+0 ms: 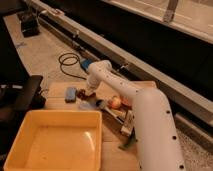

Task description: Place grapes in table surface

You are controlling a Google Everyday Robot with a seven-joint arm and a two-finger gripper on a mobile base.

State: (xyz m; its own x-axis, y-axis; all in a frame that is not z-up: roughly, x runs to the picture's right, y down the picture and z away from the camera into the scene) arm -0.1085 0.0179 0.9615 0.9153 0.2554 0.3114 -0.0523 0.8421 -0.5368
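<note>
My white arm reaches from the lower right across the light-brown wooden table surface. Its elbow bends down to the gripper, which sits low over the table's far left part. A small dark reddish cluster, the grapes, shows right at the gripper's tip, just right of the blue block. I cannot tell whether the grapes rest on the wood or are still held.
A big yellow plastic tray fills the near left of the table. A yellow-red apple-like fruit and an orange bowl lie beside the arm, with small utensils nearby. A black cable lies coiled on the floor beyond.
</note>
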